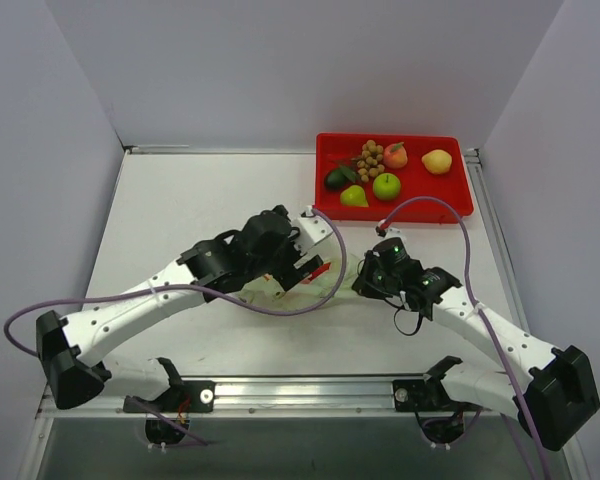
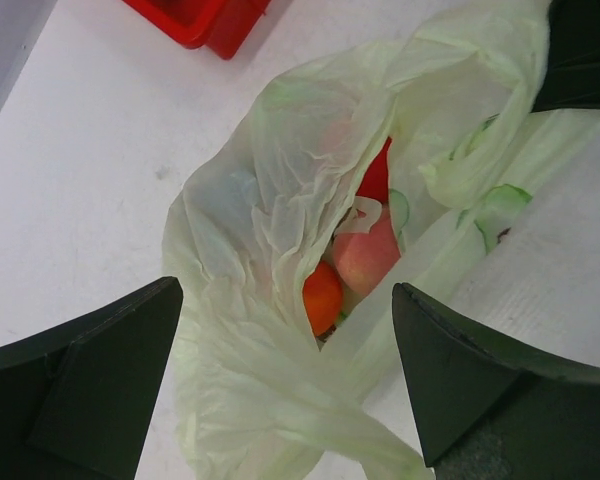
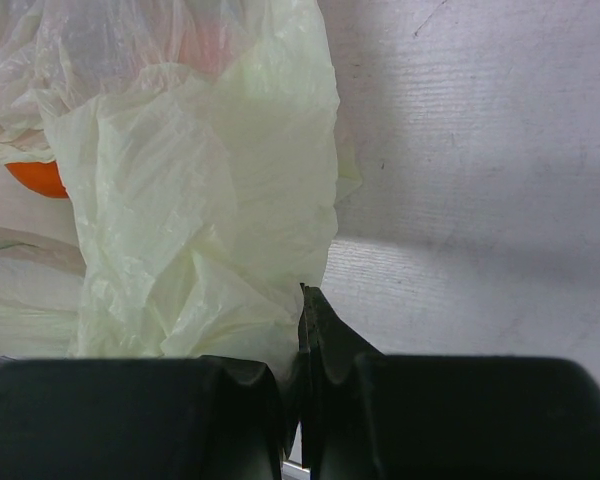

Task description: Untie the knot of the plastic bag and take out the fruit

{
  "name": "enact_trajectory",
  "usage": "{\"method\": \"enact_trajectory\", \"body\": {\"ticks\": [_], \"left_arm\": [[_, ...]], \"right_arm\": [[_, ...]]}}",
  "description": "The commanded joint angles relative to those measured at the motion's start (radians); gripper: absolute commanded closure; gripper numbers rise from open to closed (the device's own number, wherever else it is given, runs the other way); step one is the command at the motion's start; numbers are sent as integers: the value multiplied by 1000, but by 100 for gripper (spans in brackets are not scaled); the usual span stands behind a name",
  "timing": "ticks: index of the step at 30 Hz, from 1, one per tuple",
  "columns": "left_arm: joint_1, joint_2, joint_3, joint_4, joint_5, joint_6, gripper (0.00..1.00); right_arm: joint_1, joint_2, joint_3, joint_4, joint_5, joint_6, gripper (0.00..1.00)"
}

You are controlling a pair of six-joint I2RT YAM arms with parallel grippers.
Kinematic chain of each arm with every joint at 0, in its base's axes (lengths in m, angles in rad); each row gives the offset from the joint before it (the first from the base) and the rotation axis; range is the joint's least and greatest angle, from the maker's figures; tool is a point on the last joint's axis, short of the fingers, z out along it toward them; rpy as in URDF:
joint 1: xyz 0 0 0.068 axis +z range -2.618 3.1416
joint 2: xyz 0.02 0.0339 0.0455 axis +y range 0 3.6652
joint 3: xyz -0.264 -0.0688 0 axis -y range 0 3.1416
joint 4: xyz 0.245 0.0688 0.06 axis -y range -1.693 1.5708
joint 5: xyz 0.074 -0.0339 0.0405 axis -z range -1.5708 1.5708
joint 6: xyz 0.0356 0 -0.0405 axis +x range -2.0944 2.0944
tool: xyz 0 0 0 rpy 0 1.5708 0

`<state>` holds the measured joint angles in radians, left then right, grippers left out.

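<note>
I see fruit (image 2: 365,258) half buried in the bag (image 2: 245,200) below my released left gripper (image 2: 285,300); right gripper (image 3: 302,330) pinches its 3 o'clock edge.

The plastic bag (image 2: 250,230) lay crumpled on the white counter (image 2: 90,160). It was thin, crinkly and translucent pale green, and its mouth gaped open. Inside the opening sat the fruit: a red piece (image 2: 377,175) deepest in, a pink one (image 2: 365,258) just below it and a small orange one (image 2: 322,297) nearest the lip, all close together. One fold of the film was pinched in the closed right gripper (image 3: 305,300).
</note>
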<state>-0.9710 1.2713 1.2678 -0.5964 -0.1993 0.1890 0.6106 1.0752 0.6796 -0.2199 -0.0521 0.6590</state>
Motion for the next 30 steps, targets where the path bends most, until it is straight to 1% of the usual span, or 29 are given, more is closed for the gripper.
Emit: {"method": "enact_trajectory", "body": {"ticks": [1,4,7,10,14,18,19,20,23,24,25,27,28,29,30], "left_arm": [[-21,68,32,0,-188,12,3],[-18,130,7,1,-264,4,3],[-20,175,-15,-2,-269,3,3],[-14,198,-56,-2,-278,-14,3],[15,206,-108,0,-356,-42,2],[95,168,-186,58,-454,-118,3],[148,134,-226,75,-457,-131,3],[172,117,-244,105,-454,-141,4],[251,57,-315,159,-436,-175,11],[265,42,-330,167,-434,-218,13],[282,10,-343,182,-419,-239,20],[342,-33,-386,204,-384,-307,27],[371,-85,-404,234,-303,-327,35],[429,-110,-444,251,-254,-347,40],[458,-134,-459,265,-200,-382,45]], "right_arm": [[6,-26,26,-30,34,-9,100],[6,-43,23,-32,37,-10,100],[5,-54,18,-35,41,-12,100],[2,-69,11,-38,49,-13,100],[-9,-83,2,-44,49,-16,100],[-23,-95,-8,-52,49,-22,100],[-28,-96,-11,-55,49,-25,100],[-34,-103,-12,-55,49,-29,100],[-58,-115,-22,-61,49,-33,100],[-64,-118,-25,-65,49,-35,100],[-77,-123,-28,-65,49,-36,100],[-92,-127,-35,-70,77,-41,100],[-107,-129,-41,-72,80,-44,100],[-115,-127,-43,-73,84,-42,100],[-120,-126,-45,-79,87,-48,100]]}}
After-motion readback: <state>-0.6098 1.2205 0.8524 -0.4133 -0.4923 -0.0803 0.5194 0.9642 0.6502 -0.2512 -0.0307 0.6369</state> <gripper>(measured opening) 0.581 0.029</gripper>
